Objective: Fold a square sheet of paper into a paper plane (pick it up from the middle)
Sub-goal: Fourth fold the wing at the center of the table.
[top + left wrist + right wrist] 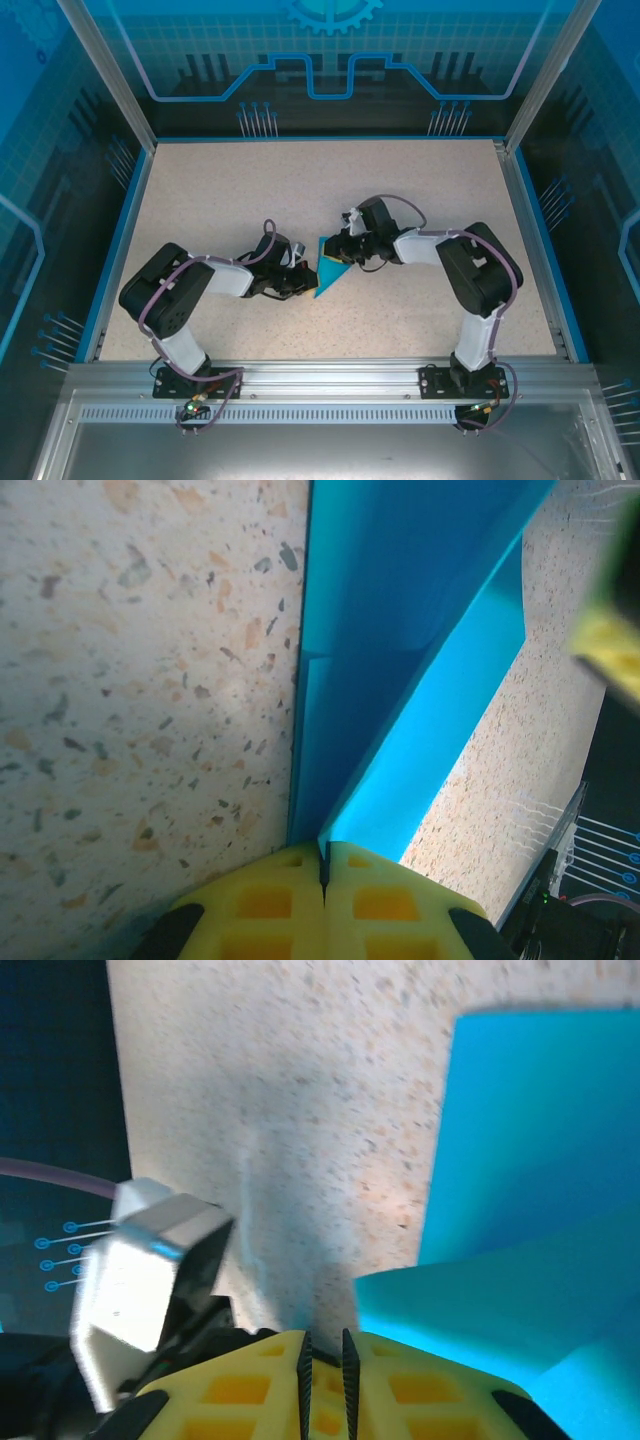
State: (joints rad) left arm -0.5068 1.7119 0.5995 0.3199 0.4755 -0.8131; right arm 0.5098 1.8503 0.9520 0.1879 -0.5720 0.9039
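The square sheet of paper lies mid-table as a teal folded triangle, between the two grippers. In the left wrist view the paper has a raised crease that runs down into my left gripper. Its yellow fingers are shut on that edge. My left gripper sits at the paper's left side. My right gripper is at the paper's top corner. In the right wrist view, the right gripper stands open by a narrow gap with nothing between its pads. The paper rises just right of it.
The speckled table is bordered by a blue rim and see-through walls. The left arm's grey wrist housing is close on the left of the right gripper. A blurred yellow finger of the right gripper hangs near the paper's far end.
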